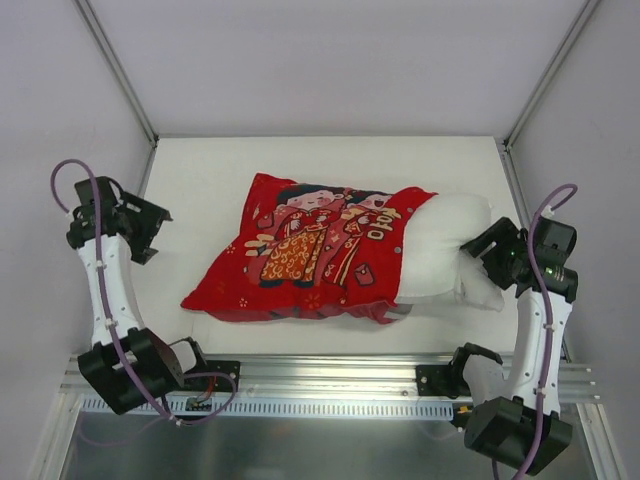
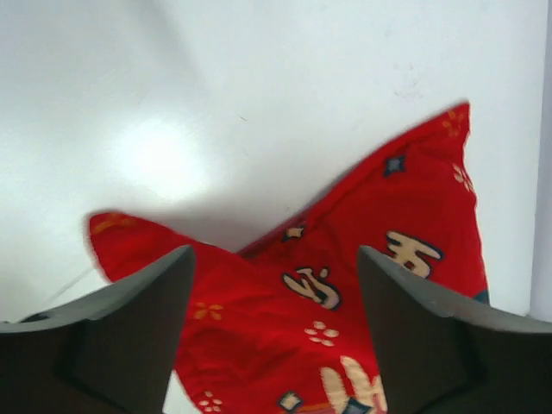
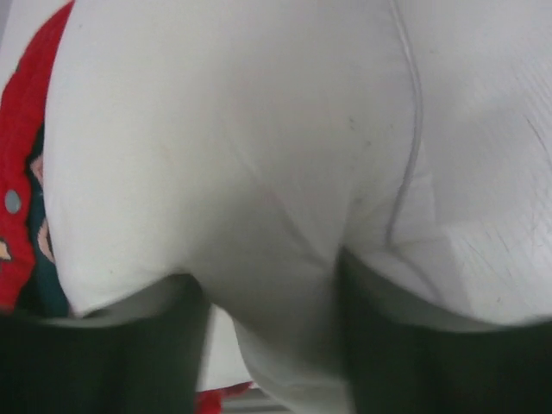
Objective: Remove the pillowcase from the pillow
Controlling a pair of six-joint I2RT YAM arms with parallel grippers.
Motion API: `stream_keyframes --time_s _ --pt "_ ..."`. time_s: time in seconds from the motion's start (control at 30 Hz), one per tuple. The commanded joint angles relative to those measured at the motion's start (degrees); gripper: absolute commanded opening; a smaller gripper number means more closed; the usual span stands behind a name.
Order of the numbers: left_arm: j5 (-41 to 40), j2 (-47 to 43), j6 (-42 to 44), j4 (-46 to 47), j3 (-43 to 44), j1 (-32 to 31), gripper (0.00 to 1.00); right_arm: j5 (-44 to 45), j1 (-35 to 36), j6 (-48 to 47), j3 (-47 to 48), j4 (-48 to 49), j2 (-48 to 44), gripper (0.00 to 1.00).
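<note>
The right gripper [image 3: 272, 293] is open around the bare end of the pillow [image 1: 445, 235], which sticks out of the pillowcase [image 1: 310, 255]. The left gripper [image 2: 276, 259] hangs spread and empty.

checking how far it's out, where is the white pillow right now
In the top view the pillow pokes out of the pillowcase at its right end, on the table's right side, with the right gripper open around its white fabric.

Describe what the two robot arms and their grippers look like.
Both arms match: the left arm and right arm have slim white links between black joints and bases, with a purple cable looping along each. The left gripper has two dark grey, wedge-shaped fingers; the right gripper looks alike. No markings show.
</note>
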Motion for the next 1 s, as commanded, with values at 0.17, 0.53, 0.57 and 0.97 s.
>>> stream_keyframes --time_s 0.17,0.53,0.57,0.97 --pt "-1.36 11.20 6.26 5.32 11.73 -22.03 0.99 6.69 2.64 -2.05 6.70 3.83 -0.17 0.96" --pt "4.88 36.51 9.79 4.00 27.93 -31.54 0.99 24.98 12.58 -5.56 24.81 -5.67 10.45 0.96" --pt "4.97 37.85 9.87 3.83 28.54 -32.07 0.99 22.89 12.76 -6.00 25.26 -5.67 11.33 0.96" --pt "8.75 53.59 7.06 3.65 33.47 -43.85 0.77 14.26 23.13 -8.99 24.92 -3.75 34.89 0.99"
